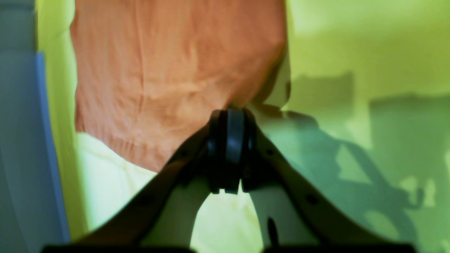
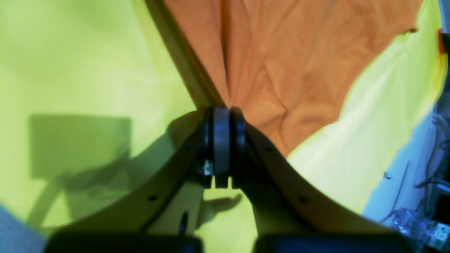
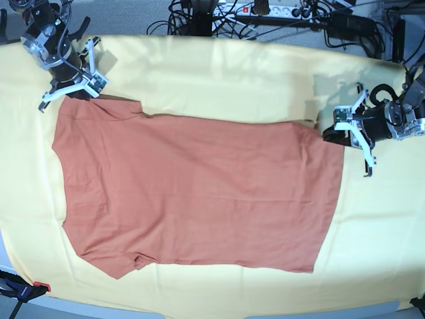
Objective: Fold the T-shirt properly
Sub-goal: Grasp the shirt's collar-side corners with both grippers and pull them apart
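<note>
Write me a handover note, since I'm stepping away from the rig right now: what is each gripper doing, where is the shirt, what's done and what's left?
Left gripper: shut, pinching the T-shirt at its far hem corner.
Right gripper: shut, pinching the shirt's far corner at the shoulder end.
The T-shirt is held up off the yellow cloth by its far edge, neck end toward the right arm, hem toward the left arm. The near edge lies free.
Done: both far corners gripped.
Left: no fold made yet. Likely next, pull the far corners apart to stretch the shirt flat, then make the folds.
</note>
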`<state>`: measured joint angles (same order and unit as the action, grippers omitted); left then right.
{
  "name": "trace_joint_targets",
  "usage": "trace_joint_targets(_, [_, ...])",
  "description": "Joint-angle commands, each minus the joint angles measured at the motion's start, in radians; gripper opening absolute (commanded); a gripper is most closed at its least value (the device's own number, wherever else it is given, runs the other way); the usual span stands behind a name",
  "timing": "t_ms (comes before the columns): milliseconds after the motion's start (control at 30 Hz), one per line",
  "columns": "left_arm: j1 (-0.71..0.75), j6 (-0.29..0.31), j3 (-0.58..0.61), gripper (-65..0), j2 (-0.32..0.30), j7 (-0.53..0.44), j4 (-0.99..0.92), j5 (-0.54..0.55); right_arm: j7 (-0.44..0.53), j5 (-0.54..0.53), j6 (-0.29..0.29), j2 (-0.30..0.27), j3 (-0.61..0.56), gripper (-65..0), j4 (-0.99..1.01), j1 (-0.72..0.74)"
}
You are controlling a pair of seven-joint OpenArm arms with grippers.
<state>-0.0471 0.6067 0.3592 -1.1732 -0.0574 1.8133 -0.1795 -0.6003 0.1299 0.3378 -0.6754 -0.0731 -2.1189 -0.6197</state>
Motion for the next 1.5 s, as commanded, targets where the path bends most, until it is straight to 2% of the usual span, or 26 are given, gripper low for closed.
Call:
trace_joint_targets(0, [-0.017,0.002,-0.011,-65.0,-0.045,-0.018,0.029,0.028,0.001,0.004,-0.005,-0.023,0.008,-65.0,-0.034,-0.026])
trace_joint_targets(100, [-0.017,0.091,-0.011,-65.0,-0.092,-0.018,0.084,0.072,-0.011,0.005,-0.005,-0.039,0.009,-65.0,-0.085,-0.090])
trace_joint_targets(300, [0.003,0.091,-0.011,-65.0,-0.172,-0.018,0.152,0.122,-0.068,0.005,-0.005,-0.040,0.023,-65.0,-0.153,-0.199])
trace_joint_targets(467, [0.003,0.091,-0.011,-65.0,-0.225,-0.018,0.156,0.142,-0.069,-0.001,0.013,-0.040,0.108,-65.0,-0.162,-0.250])
trace_joint_targets(600, [0.003,0.091,-0.011,-65.0,-0.262,-0.017,0.156,0.269,-0.072,-0.060,0.032,-0.043,0.169,-65.0,-0.162,-0.253])
trace_joint_targets(700, [0.011,0.091,-0.011,-65.0,-0.290,-0.016,0.157,0.338,-0.081,-0.114,0.074,-0.043,0.185,-65.0,-0.162,-0.253])
trace_joint_targets(800, [0.068,0.091,-0.011,-65.0,-0.325,-0.014,0.159,0.364,-0.101,-0.169,0.121,-0.042,0.185,-65.0,-0.162,-0.253])
trace_joint_targets(967, [0.172,0.091,-0.011,-65.0,-0.347,0.006,0.186,0.306,-0.105,-0.179,0.130,-0.042,0.185,-65.0,-0.162,-0.253])
trace_joint_targets(1100, [0.196,0.091,-0.011,-65.0,-0.349,0.006,0.190,0.294,-0.120,-0.183,0.131,-0.042,0.185,-65.0,-0.162,-0.254])
trace_joint_targets(1233, [0.217,0.091,-0.011,-65.0,-0.362,0.005,0.188,0.200,-0.120,-0.182,0.134,-0.042,0.185,-65.0,-0.162,-0.288])
trace_joint_targets(1300, [0.219,0.091,-0.011,-65.0,-0.361,0.003,0.188,0.192,-0.129,-0.182,0.145,-0.042,0.185,-65.0,-0.162,-0.300])
trace_joint_targets(1467, [0.222,0.091,-0.011,-65.0,-0.362,-0.066,0.188,0.198,-0.145,-0.182,0.152,-0.043,0.188,-65.0,-0.164,-0.317])
